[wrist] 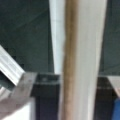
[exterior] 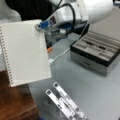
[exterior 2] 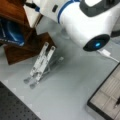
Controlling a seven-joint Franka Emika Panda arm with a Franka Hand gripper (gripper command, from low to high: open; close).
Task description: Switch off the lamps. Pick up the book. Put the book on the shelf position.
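The book [exterior: 23,52], a white spiral-bound notebook, hangs upright in the air at a front view's left, its binding holes down the left edge. My gripper [exterior: 40,26] is shut on its top right corner. In the wrist view the book's edge [wrist: 80,50] runs straight up between the jaws. The shelf position, a reddish-brown wooden cabinet top [exterior: 15,105], lies just below the book's lower corner, and the cabinet [exterior 2: 11,11] shows in both front views. A smooth white curve [exterior: 8,12] behind the book looks like a lamp's shade; I cannot tell if it is lit.
A silver slatted metal stand [exterior: 65,102] [exterior 2: 41,62] lies on the grey table beside the cabinet. A grey lidded case [exterior: 96,51] sits at a front view's right. A white cable [exterior: 58,56] crosses the table. The arm's white body [exterior 2: 82,22] fills a front view's top.
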